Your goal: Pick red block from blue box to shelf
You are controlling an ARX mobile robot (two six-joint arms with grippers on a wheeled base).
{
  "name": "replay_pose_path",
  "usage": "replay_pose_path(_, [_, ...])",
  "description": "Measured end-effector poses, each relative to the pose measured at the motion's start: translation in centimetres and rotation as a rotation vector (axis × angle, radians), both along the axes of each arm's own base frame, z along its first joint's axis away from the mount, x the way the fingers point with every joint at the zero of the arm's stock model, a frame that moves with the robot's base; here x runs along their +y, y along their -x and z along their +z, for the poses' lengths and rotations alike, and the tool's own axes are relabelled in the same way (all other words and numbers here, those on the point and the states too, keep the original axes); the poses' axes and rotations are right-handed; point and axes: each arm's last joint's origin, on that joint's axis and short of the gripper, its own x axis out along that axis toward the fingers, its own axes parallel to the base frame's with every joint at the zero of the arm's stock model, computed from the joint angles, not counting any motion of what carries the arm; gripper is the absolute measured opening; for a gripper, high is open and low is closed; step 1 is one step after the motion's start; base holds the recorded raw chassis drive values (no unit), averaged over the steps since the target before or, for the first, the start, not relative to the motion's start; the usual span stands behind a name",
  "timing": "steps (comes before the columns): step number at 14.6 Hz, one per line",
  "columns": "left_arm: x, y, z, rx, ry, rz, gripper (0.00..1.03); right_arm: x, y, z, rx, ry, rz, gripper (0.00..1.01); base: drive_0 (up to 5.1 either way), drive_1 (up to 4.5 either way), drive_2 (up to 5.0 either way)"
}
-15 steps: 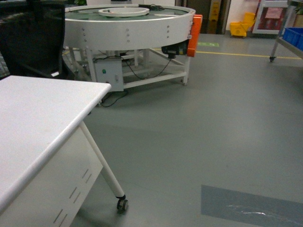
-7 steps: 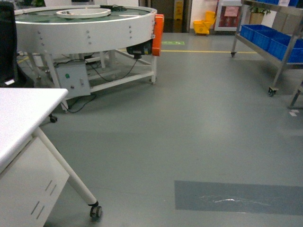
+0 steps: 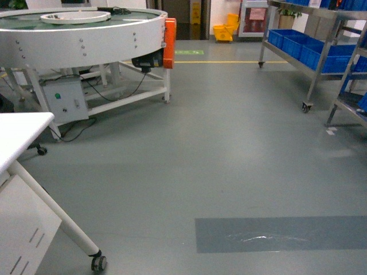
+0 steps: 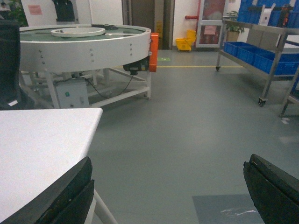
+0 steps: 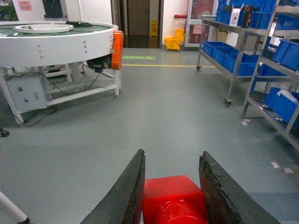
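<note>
The red block [image 5: 174, 198], glossy with a round stud, sits clamped between the two dark fingers of my right gripper [image 5: 173, 156], which is shut on it above the grey floor. My left gripper [image 4: 170, 161] is open, its fingers wide apart with only floor and a table corner between them. The shelf [image 3: 320, 54], a steel rack on castors, stands at the far right in the head view and also shows as the shelf [image 5: 235, 60] in the right wrist view. The blue box is on the shelf. Neither gripper shows in the head view.
Bright blue crates [image 3: 298, 44] fill the shelf tiers. A round white machine table [image 3: 86, 35] stands at the back left. A white table [image 3: 17, 133] with a castor leg [image 3: 98, 262] is at the near left. A darker floor patch [image 3: 275, 234] lies ahead.
The head view has swung right: the white table and the round machine table slid left, and the shelf with its crates came further into view.
</note>
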Motion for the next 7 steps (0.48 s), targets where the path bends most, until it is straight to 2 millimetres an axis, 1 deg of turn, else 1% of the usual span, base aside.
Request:
replay_pose_path(4, [0.00,0.00,-0.02,0.002,0.000,0.000,0.98,0.00,0.00,0.01,-0.001,0.000,0.000,0.28,-1.6,-1.59,-1.6])
replay_pose_path(7, [-0.01,0.00,0.00,0.000,0.000,-0.003,0.98,0.00,0.00,0.00,0.000,0.000,0.000,0.28,2.6,2.04,-5.1])
